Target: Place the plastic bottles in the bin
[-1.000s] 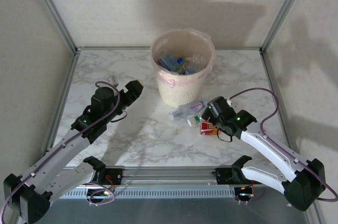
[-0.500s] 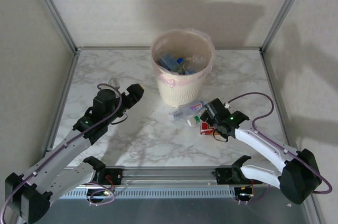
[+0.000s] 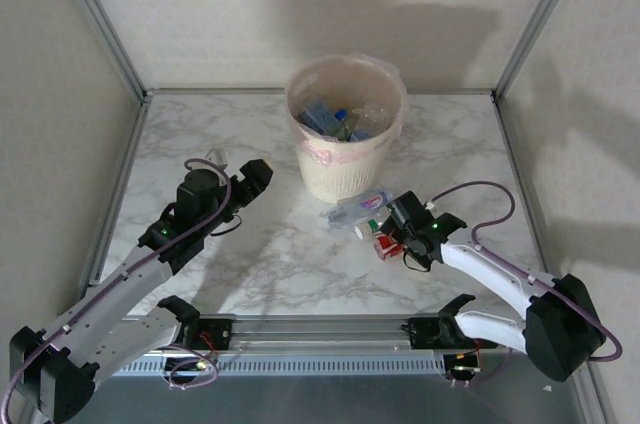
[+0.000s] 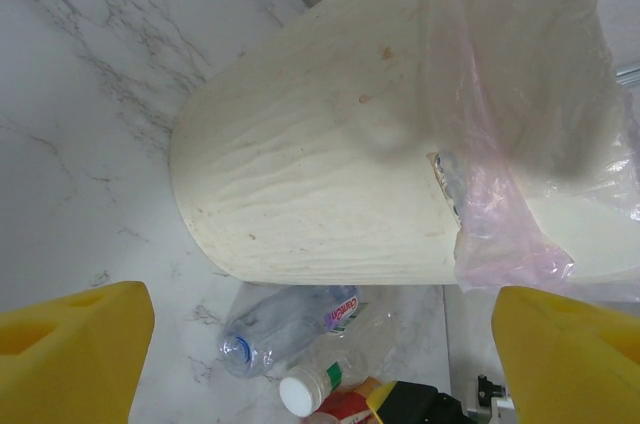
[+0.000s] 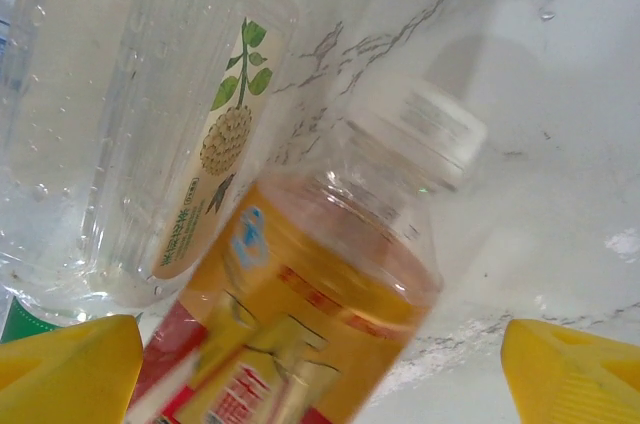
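Pick step in hand on the right; I judge the job mostly done.

Table (image 3: 270, 249) has bare marble on the left and near side; frame posts stand at the edges, well apart from the work. Bin (image 3: 328, 172) stands far middle, partly filled. Left gripper (image 3: 260, 174) hangs near the bin's left side, fingers wide apart, holding nothing. Right gripper (image 3: 392, 232) sits low, fingers spread either side of the orange-label bottle (image 5: 320, 314), not closed on it. That bottle lies against a clear bottle (image 5: 130, 124); a blue-cap bottle (image 4: 285, 324) lies just beside the bin's foot. Next, I think: close on the orange one alone, lift above the rim, and keep off the liner.
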Robot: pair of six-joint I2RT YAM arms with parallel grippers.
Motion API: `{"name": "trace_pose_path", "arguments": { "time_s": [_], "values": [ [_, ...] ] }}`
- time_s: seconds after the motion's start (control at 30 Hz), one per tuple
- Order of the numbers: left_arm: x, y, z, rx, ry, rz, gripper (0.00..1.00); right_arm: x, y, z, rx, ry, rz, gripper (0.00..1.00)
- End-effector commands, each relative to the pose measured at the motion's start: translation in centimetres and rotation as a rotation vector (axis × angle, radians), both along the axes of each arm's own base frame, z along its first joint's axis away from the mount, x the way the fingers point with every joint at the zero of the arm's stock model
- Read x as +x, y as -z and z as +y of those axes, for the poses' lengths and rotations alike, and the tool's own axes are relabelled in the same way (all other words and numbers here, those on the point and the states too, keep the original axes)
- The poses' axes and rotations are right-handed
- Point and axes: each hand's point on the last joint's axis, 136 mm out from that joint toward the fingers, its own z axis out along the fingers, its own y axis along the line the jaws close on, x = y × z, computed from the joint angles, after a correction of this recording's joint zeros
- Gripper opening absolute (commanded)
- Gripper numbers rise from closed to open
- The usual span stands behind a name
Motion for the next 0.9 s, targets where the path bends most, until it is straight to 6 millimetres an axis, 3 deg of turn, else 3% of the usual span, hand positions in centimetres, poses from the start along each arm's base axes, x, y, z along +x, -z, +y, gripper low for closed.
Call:
{"name": "trace_pose_path", "arguments": {
  "time_s": [0.0, 0.47, 0.63, 0.87],
  "values": [
    [0.1, -0.2, -0.2, -0.001, 0.016, -0.023, 0.87, -0.3, 0.9, -0.1, -0.003, 0.003, 0.032, 0.94],
    [0.4, -0.4, -0.3, -0.007, 0.015, -0.024, 0.86, -0.7, 2.7, 0.9, 0.016, -0.046, 0.081, 0.86],
    [0.4, -0.3, -0.2, -0.003, 0.01, -0.022, 0.86, -0.9, 3.1, 0.7, 0.004, -0.048, 0.089, 0.74],
    [0.6, -0.5, -0.2, -0.007, 0.005, -0.025, 0.86, -0.9, 2.0, 0.1, -0.012, -0.05, 0.061, 0.56]
  ]
}}
